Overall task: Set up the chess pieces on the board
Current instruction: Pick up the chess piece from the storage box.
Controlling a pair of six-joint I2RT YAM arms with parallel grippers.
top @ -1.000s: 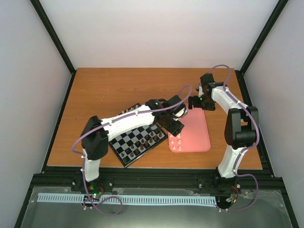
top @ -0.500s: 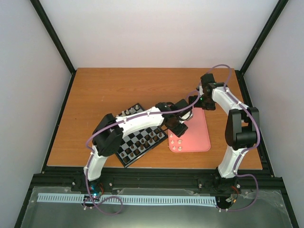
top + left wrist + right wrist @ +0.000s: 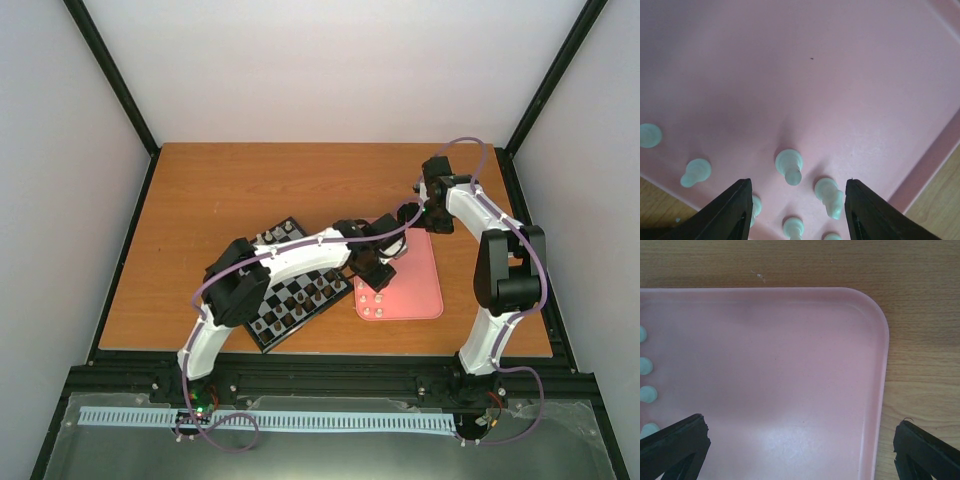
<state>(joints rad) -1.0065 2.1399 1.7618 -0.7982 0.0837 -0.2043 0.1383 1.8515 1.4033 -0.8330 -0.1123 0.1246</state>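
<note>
left wrist: pieces (image 3: 794, 227) at bottom edge cut off, blurred | right wrist: pieces at left edge half cut, tray (image 3: 790, 365) cropped | top: left arm (image 3: 300, 255) hid part of board (image 3: 275, 330); pieces there too small to tell apart

No readable text, label, number visible anywhere.

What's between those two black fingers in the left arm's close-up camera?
Several cream-white chess pieces on the pink tray sit between the fingers of the left gripper, none gripped. The left wrist view shows this.
</note>
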